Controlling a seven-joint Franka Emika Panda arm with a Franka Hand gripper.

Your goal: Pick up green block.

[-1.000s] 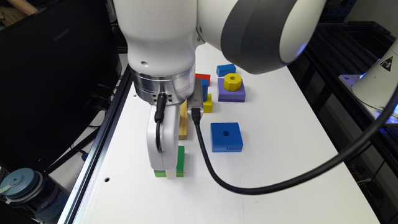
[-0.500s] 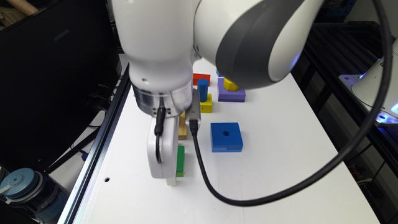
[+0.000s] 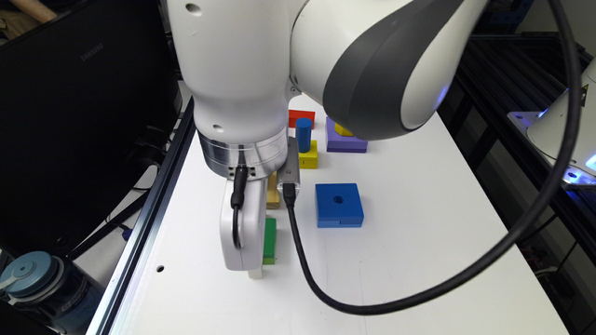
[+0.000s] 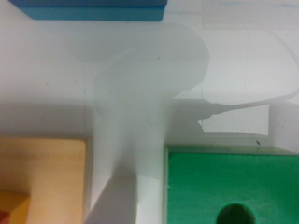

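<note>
Gripper (image 3: 255, 272) is standing down on the tabletop (image 3: 419, 260) against 1 green block (image 3: 269, 239), near the monitor-side edge.
1 finger (image 4: 124, 198) is showing beside the block; whether it is clamped, I cannot tell. 1 blue block (image 3: 339, 204) is lying nearby; 1 monitor (image 3: 79, 116) is reading SAMSUNG.

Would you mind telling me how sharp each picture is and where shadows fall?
Wrist view: soft all over, the green block and the tan wooden piece blurred at their edges; a broad grey shadow of the arm and its cable lies across the white table. Exterior view: sharper, evenly lit.
</note>
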